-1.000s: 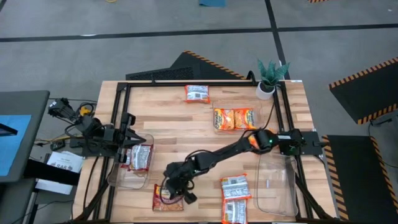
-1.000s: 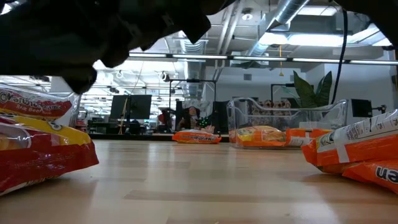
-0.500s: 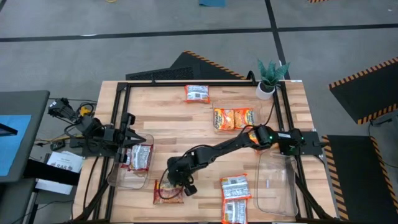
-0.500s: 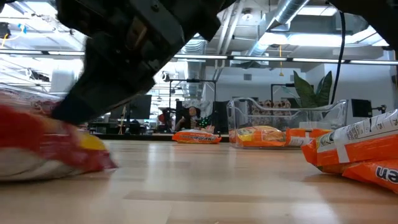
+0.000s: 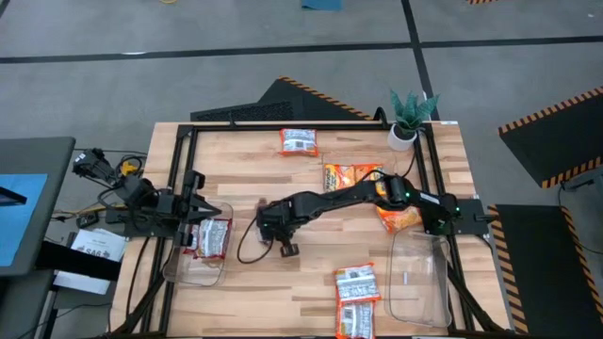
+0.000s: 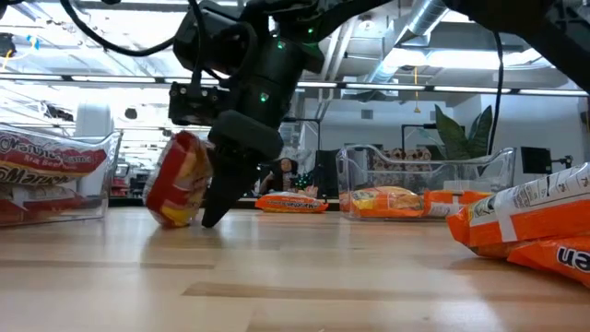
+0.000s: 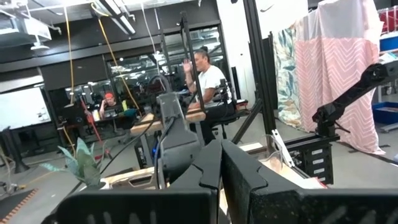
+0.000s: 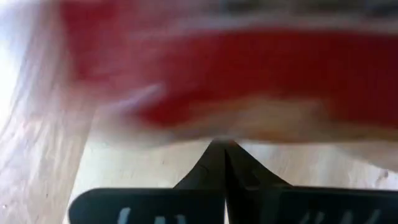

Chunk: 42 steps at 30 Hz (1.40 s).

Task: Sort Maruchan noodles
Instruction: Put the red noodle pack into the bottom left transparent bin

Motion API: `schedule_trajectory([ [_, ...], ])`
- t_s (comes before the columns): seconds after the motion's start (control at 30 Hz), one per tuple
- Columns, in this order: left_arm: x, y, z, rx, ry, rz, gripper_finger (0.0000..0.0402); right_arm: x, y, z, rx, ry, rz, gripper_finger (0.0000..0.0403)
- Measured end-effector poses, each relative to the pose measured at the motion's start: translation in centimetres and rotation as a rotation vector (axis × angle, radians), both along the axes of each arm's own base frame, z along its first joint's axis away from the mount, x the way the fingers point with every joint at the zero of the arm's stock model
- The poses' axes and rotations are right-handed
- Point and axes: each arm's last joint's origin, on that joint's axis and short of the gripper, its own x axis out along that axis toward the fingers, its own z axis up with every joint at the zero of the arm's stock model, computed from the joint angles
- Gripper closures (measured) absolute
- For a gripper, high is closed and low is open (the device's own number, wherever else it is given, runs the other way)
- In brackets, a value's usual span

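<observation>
A dark red and yellow noodle packet [image 6: 180, 180] stands tipped up on its edge on the table, left of centre. My right gripper [image 6: 210, 218] is shut and points down right beside it; in the high view the gripper [image 5: 268, 224] hides most of the packet. In the right wrist view, the packet [image 8: 236, 74] fills the picture past the shut fingertips [image 8: 224, 149]. My left gripper [image 5: 203, 209] waits shut over the left clear bin [image 5: 179, 268], which holds white and red packets [image 5: 212, 235]. My right gripper leans the side of its shut fingers [image 6: 221, 189] against the face of the red packet [image 6: 195, 184], coming from above and pointing down at a slant. The packet rests on its lower edge [image 6: 175, 219] on the table and is tilted up against the fingers.
One white packet [image 5: 299, 141] lies near the far edge, with orange packets [image 5: 350, 175] right of centre and another orange one [image 5: 400, 219] under the right arm. Two white and orange packets [image 5: 356, 284] lie near the front. A clear bin [image 5: 419, 278] and a potted plant [image 5: 410, 118] stand at the right.
My right gripper has swung from the near edge toward the table's middle and far side, tipping to point down. The red packet has slid along the table with it, away from the near edge. It lay flat before and now stands tipped up on its edge.
</observation>
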Motion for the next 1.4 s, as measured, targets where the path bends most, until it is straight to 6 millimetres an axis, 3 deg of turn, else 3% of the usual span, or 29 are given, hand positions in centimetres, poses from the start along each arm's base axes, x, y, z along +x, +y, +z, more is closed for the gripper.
schedule_trajectory([
  [0.3,0.2,-0.1,-0.2,0.004,0.017,0.008,0.0402,-2.8,0.3,2.7,-0.06,0.099,-0.005,0.0396],
  [0.43,0.2,-0.1,-0.2,-0.004,0.021,0.009,0.0401,-4.5,0.0,5.1,-0.084,0.003,-0.036,0.0388],
  [0.6,0.2,-0.1,-0.2,-0.005,0.021,0.01,0.0402,-7.5,-0.4,5.7,-0.057,-0.092,-0.085,0.0376],
  [0.73,0.2,-0.1,-0.2,0.006,0.023,0.015,0.0401,-9.2,-0.5,7.0,0.001,-0.292,-0.147,0.0374],
  [0.97,0.3,-0.1,-0.1,0.012,0.013,0.029,0.0401,-8.9,-1.7,7.3,0.115,-0.526,-0.276,0.0362],
  [1.03,0.3,0.0,-0.1,0.014,0.009,0.04,0.0401,-7.9,-2.5,6.4,0.137,-0.567,-0.32,0.0346],
  [1.13,0.5,-0.1,-0.2,0.017,0.022,0.051,0.0401,-8.0,-3.6,5.1,0.154,-0.524,-0.391,0.0309],
  [1.2,0.6,-0.2,-0.3,0.022,0.03,0.045,0.0402,-7.2,-4.1,4.5,0.183,-0.563,-0.438,0.0277],
  [1.4,1.2,-0.6,-0.6,0.011,0.065,0.04,0.0401,-7.0,-5.7,3.4,0.242,-0.499,-0.597,0.0175],
])
